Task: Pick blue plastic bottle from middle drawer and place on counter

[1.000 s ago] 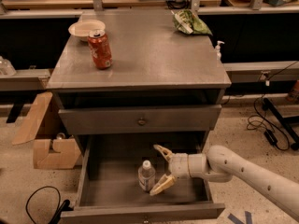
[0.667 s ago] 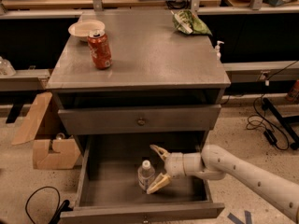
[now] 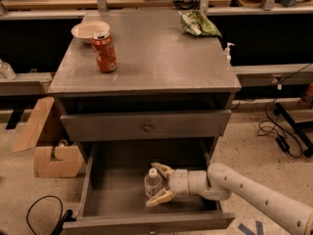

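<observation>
Camera view, middle drawer [image 3: 112,190] open, blue plastic bottle [image 3: 153,179] upright inside (white cap), pincer [image 3: 151,185] wide around it.

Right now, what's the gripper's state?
Gripper: open, in the middle drawer, fingers either side of the blue plastic bottle.

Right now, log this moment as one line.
phase: pre-grasp | gripper: open, straddling blue plastic bottle | bottle: upright in middle drawer | counter: bottle not yet there
</observation>
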### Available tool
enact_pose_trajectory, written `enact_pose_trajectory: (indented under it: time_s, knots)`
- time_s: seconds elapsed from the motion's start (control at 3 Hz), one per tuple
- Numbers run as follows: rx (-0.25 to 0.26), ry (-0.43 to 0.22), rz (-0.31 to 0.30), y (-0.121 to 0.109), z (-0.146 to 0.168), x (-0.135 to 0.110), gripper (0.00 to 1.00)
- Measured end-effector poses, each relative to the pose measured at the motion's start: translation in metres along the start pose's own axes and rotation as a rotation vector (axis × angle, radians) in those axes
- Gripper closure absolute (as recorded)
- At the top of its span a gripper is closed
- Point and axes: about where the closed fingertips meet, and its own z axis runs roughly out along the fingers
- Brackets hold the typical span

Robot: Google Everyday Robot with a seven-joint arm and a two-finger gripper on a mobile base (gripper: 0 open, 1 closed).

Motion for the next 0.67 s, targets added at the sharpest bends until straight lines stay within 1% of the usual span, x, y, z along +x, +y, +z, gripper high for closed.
enact_pose_trajectory:
  time_s: [0.33, 0.67]
  knots:
    - [-0.007, -0.029, 0.043, 0.015, 0.009, -0.007, 0.40]
    - [-0.008, -0.042, 0.078, 0.026, 0.016, -0.017, 0.63]
